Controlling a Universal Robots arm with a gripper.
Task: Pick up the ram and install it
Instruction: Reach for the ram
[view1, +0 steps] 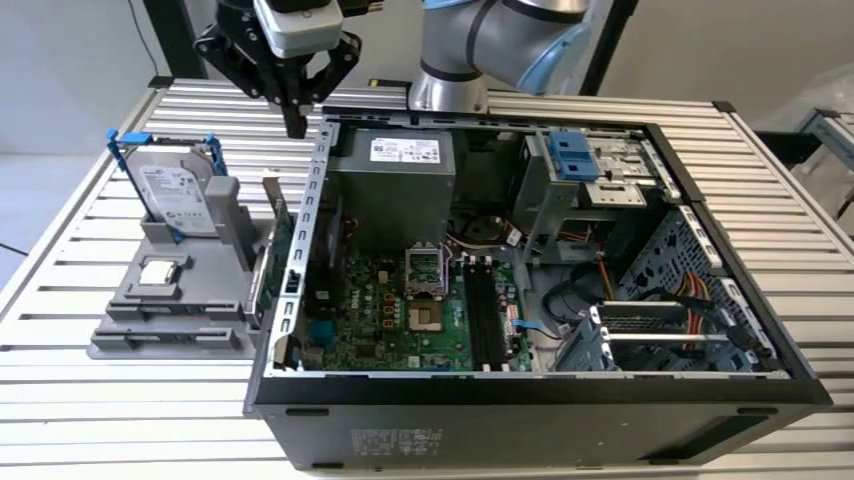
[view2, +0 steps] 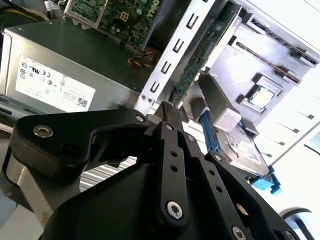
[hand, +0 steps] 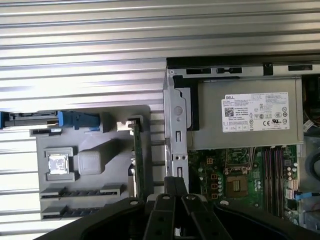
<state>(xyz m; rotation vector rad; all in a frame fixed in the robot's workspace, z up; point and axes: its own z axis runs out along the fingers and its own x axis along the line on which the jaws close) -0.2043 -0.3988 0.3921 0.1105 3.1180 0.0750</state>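
Gripper (view1: 296, 122) is empty, jaws closed together, hanging over the case wall (view1: 315, 190). The ram (hand: 136, 160) stands on edge in the grey holder (hand: 90, 135), with an upright card between it and that wall. Your risk: if you descend slightly off, the closed fingers hit the wall or tip that card.

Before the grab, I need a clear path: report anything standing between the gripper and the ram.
An upright card stands between them. The gripper hangs higher than the ram, which stands on edge in the grey holder, away from the computer case's side wall. That wall flanks the path but does not cross it.
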